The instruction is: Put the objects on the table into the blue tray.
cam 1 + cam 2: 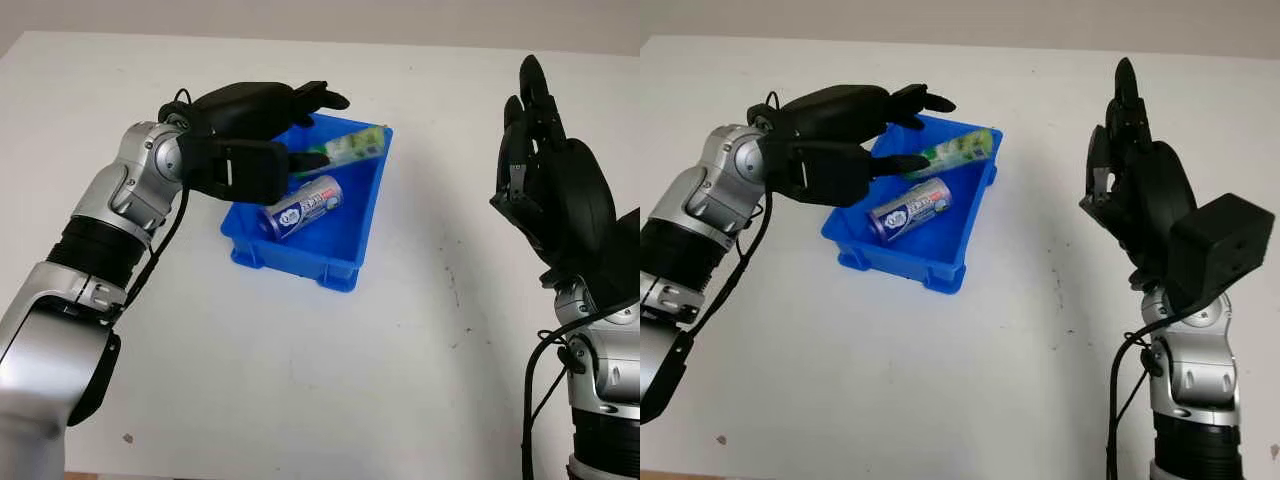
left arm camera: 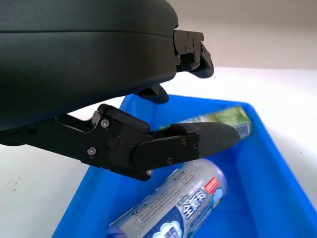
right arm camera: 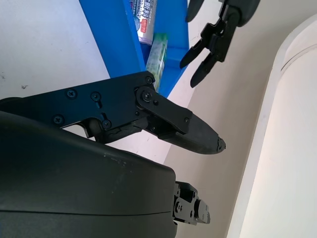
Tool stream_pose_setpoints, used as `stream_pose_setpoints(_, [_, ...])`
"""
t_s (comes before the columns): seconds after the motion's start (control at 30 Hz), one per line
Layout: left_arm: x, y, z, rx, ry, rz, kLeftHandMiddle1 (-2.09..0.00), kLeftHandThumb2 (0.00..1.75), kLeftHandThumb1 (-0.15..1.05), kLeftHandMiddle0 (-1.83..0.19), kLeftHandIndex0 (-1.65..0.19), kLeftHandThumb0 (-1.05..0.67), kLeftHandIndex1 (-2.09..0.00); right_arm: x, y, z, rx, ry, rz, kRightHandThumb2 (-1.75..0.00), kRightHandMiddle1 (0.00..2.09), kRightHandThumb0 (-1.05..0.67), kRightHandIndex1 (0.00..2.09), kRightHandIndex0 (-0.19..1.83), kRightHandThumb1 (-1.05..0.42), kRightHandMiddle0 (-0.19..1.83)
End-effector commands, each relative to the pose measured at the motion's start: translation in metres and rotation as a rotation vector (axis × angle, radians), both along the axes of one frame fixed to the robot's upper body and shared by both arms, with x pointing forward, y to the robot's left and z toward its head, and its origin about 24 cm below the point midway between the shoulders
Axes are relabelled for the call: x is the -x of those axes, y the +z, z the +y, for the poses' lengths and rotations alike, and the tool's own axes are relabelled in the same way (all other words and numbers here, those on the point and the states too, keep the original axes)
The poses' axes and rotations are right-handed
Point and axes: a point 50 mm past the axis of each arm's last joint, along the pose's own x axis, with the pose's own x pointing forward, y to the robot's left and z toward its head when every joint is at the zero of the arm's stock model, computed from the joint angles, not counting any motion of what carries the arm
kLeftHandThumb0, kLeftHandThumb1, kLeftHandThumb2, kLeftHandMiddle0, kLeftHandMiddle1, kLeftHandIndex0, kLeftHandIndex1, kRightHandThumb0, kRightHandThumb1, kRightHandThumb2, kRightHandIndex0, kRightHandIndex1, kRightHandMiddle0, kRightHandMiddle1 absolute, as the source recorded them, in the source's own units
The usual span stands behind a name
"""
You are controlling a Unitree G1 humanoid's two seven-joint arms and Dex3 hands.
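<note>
- The blue tray (image 1: 352,262) stands on the white table (image 1: 300,380), and it already holds two things: a can with a blue and white label (image 1: 304,206) lying on its side on the tray floor, and a green tube-like package (image 1: 352,146) just behind it, leaning against the far wall of the tray.
- The left hand (image 1: 262,135) hovers over the far-left part of the tray, by the green package. It is open and holds nothing; one finger (image 2: 198,141) reaches toward the green package (whether it touches it, I cannot tell).
- I judge that this hand is over the tray because this is the place for dropping things in.
- The right hand (image 1: 545,170) is raised well to the right of the tray, open and holding nothing, probably kept aside so it does not disturb the other arm.
- On the table around the tray I see no other loose object, so the task looks almost complete.
</note>
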Motion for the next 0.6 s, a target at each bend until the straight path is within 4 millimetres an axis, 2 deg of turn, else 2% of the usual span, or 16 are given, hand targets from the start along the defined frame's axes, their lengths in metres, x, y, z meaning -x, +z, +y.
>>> stream_pose_setpoints(0.0, [-0.002, 0.005, 0.001, -0.021, 0.003, -0.04, -0.09, 0.63, 1.05, -0.2, 0.09, -0.7, -0.27, 0.001, 0.001, -0.002, -0.004, -0.002, -0.013, -0.84, 0.0, -0.53, 0.0, -0.19, -1.05, -0.19])
stream_pose_setpoints(0.2, [-0.006, 0.013, 0.009, 0.018, 0.046, -0.111, -0.03, 0.67, 1.05, -0.08, 0.15, -0.74, -0.2, 0.0, 0.001, -0.003, -0.005, -0.001, -0.013, -0.85, 0.0, -0.56, 0.0, -0.19, -1.05, -0.19])
stream_pose_setpoints(0.3, [-0.005, 0.018, 0.016, 0.154, 0.072, -0.181, -0.04, 0.65, 1.05, -0.09, 0.11, -0.75, -0.2, 0.0, 0.002, -0.003, 0.001, -0.003, -0.013, -0.85, 0.0, -0.56, 0.0, -0.19, -1.05, -0.19])
stream_pose_setpoints(0.47, [0.005, 0.015, 0.039, 0.548, 0.124, -0.248, -0.03, 0.65, 1.05, -0.05, 0.1, -0.74, -0.15, -0.002, 0.004, -0.002, 0.0, -0.01, -0.026, -0.85, 0.0, -0.57, 0.0, -0.19, -1.05, -0.19])
stream_pose_setpoints(0.5, [0.007, 0.012, 0.042, 0.608, 0.126, -0.249, -0.03, 0.65, 1.05, -0.04, 0.1, -0.73, -0.15, -0.003, 0.005, -0.002, 0.003, -0.012, -0.029, -0.85, 0.0, -0.57, 0.0, -0.19, -1.05, -0.19])
stream_pose_setpoints(0.53, [0.008, 0.008, 0.047, 0.673, 0.141, -0.236, -0.09, 0.65, 1.05, -0.15, 0.09, -0.73, -0.15, -0.004, 0.005, -0.002, 0.004, -0.016, -0.03, -0.85, 0.0, -0.58, 0.0, -0.19, -1.05, -0.19])
stream_pose_setpoints(0.57, [0.011, 0.001, 0.054, 0.777, 0.135, -0.202, -0.07, 0.66, 1.05, -0.09, 0.1, -0.74, -0.14, -0.005, 0.006, -0.001, 0.005, -0.022, -0.032, -0.86, 0.0, -0.57, 0.0, -0.19, -1.05, -0.19])
